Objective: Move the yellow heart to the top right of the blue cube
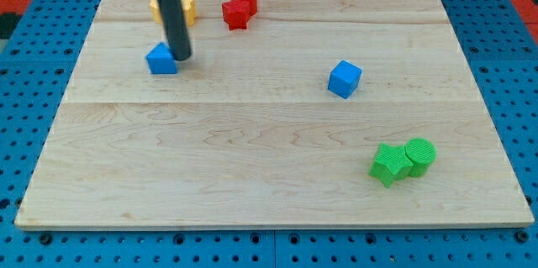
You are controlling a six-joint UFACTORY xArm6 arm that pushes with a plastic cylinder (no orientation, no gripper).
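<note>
Far left, the blue block (161, 60), shape hard to call, maybe a wedge, sits with my tip (181, 55) right at its right edge, touching or all but. The tool is a bare rod, nothing to spread or pinch, and it carries nothing. Just above, the yellow heart (187, 8) sits near the board's (252, 159) top edge, half hidden behind the rod, so the heart shape is a guess from what shows. Next along, two red blocks (239, 7) huddle together. Mid-right, the blue cube (344, 79) stands alone, well apart from the heart. Bottom right, two green blocks (403, 160) touch, out of play.

So this is the approach step; the heart looks unmoved. Next: swing my tip round to the heart's left side and push it right, skirting the reds, to land above-right of the cube.
</note>
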